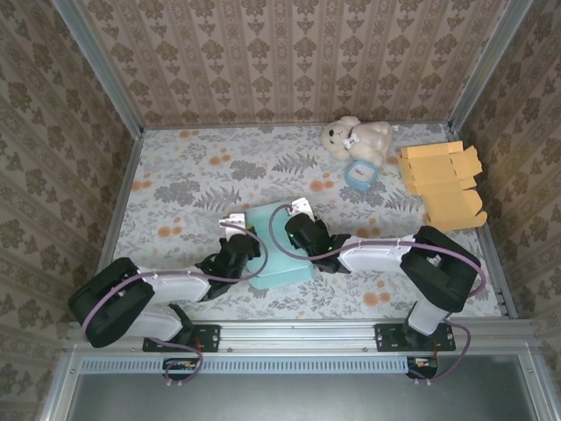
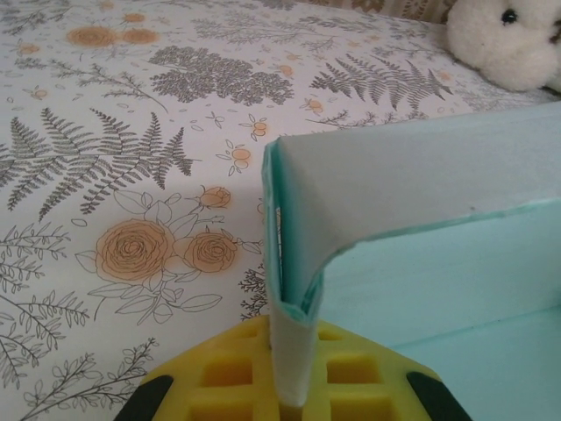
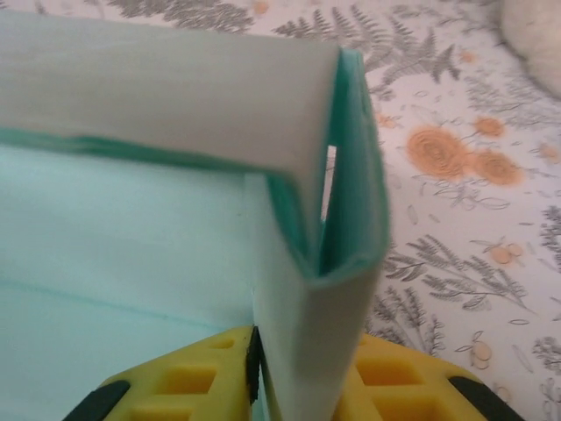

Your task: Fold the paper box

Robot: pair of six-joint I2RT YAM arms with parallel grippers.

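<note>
The teal paper box (image 1: 282, 263) sits half-formed mid-table on the floral tablecloth (image 1: 193, 184), near the arms. The left gripper (image 2: 294, 386) is clamped on the box's left wall and presses its doubled-over flap flat. The right gripper (image 3: 302, 377) straddles the folded right wall, partly open. Working on these 2 walls probably sets the creases so they stand upright. Flat orange cartons (image 1: 443, 180) lie far right.

Box (image 1: 273, 224) — bear (image 1: 355, 138) behind, rightward
</note>
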